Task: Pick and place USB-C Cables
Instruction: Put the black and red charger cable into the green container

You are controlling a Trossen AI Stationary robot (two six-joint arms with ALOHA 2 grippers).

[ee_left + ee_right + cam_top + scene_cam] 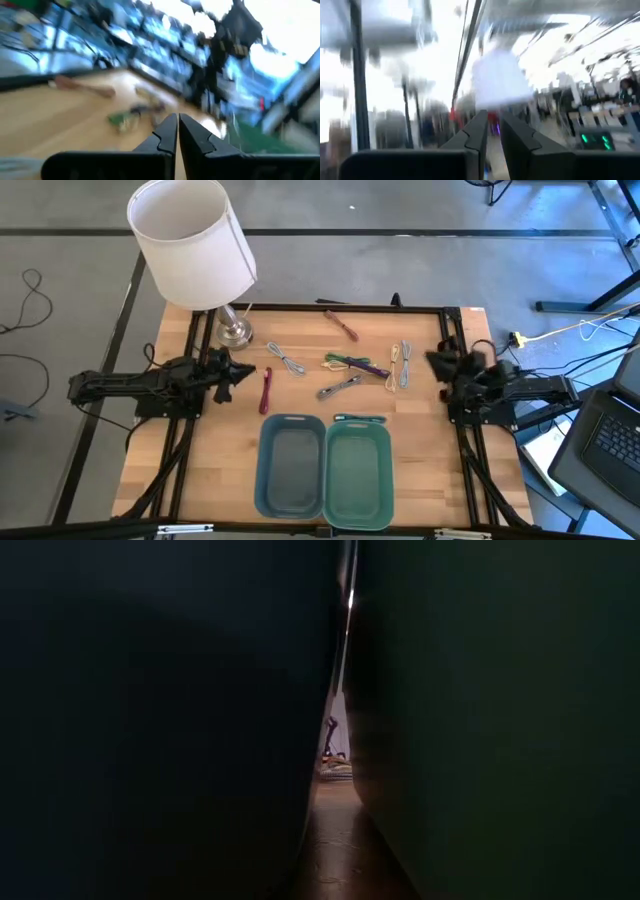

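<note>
With the left gripper [245,373] clenched empty at the bench's [200,470] left edge and the right gripper [437,360] at its right edge, fingers' state unclear, the thin bundled USB-C cables [352,363] scattered mid-bench could snag one another where they overlap when one is lifted.

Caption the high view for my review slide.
Cables scattered on the table, both trays empty, left gripper and right gripper at the sides.

Low view: blue tray [150,720], green tray [500,720] block nearly everything; both wrist views blurred.
</note>
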